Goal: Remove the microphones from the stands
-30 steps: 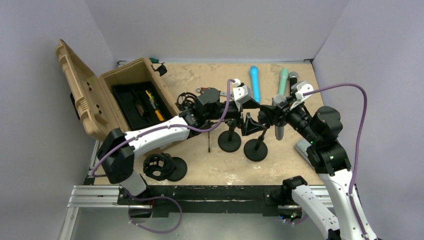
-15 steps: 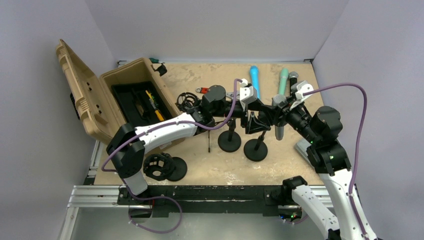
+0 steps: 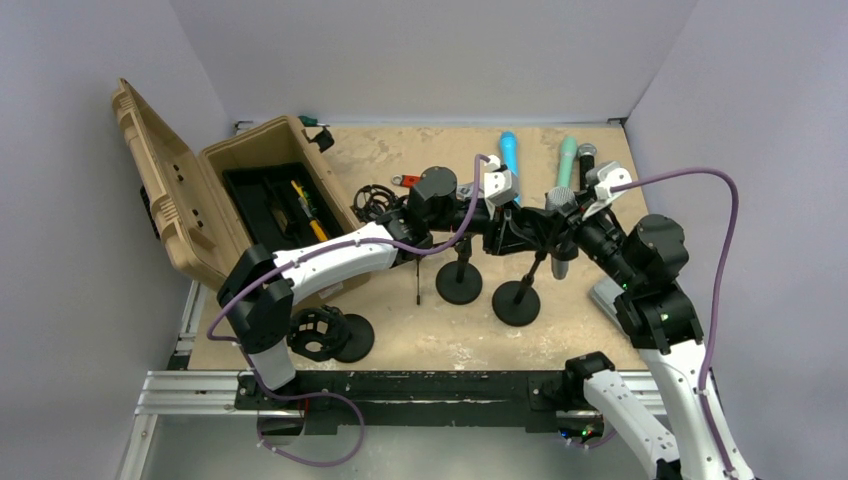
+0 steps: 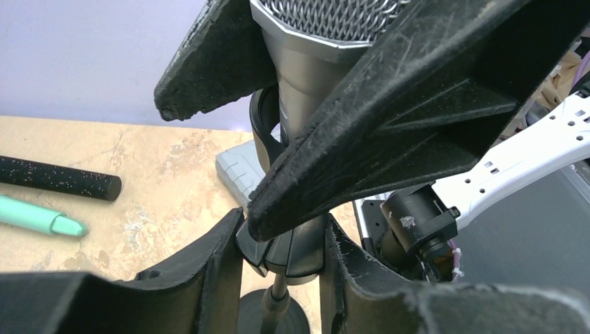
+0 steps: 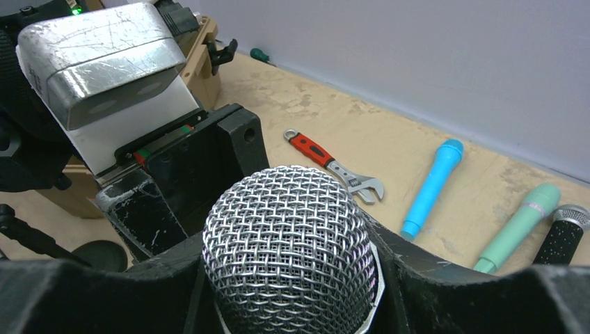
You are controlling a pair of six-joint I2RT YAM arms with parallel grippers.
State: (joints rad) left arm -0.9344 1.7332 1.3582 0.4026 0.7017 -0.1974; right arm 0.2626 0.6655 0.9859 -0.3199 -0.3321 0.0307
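Nearest the arm bases, one round-based shock mount (image 3: 330, 335) sits on the bench (image 3: 440, 330). Beyond it stand two round-footed stands: a bare one (image 3: 458, 283) and, just right of it, the stand (image 3: 516, 302) with the task's microphone.

The two end effectors meet above that stand. The left end effector (image 4: 282, 233) is clenched on the stand's clip (image 4: 285, 254), a finger pressed to each side. The right end effector (image 3: 556, 222) is grasping the microphone (image 5: 292, 236) just under its mesh head. The microphone's grey body runs down into the clip, so it is not yet out of the stand.

Farther back lie three loose microphones: a blue one (image 5: 431, 184), a green one (image 5: 518, 226) and a black speckled one (image 5: 567, 233). That makes four microphones in all. One red-handled wrench (image 5: 334, 167) lies left of the blue one, and a second shock mount (image 3: 375, 200) sits beside one open tan case (image 3: 230, 200).

A second ago the left end effector hung released, a little left of the clip. It has since moved right and closed on it. The right end effector's grip is unchanged, and the stand's foot has barely shifted.
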